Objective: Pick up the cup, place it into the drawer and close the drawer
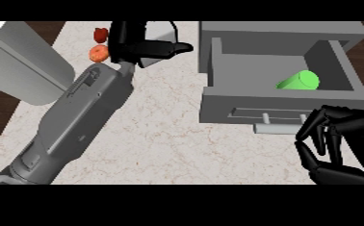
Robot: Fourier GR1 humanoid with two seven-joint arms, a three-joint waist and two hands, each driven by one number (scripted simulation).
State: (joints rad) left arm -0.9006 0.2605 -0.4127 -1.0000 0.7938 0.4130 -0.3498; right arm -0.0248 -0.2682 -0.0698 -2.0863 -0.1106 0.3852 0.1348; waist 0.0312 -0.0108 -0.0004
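- The right hand (328, 143) is showing at the near right, its fingers curling and gripping nothing, their tips sitting just beside the drawer's handle (279, 128).
- The grey drawer (213, 104) is standing open on the right side of the table (163, 124).
- The green cup (299, 81) is lying on its side inside the drawer, toward its right wall.
- The left hand (146, 47) is reaching to the far side, fingers relaxing open, holding nothing, over a white object it is mostly hiding.
- A red item (100, 34) and an orange item (98, 53) are lying just left of that hand.
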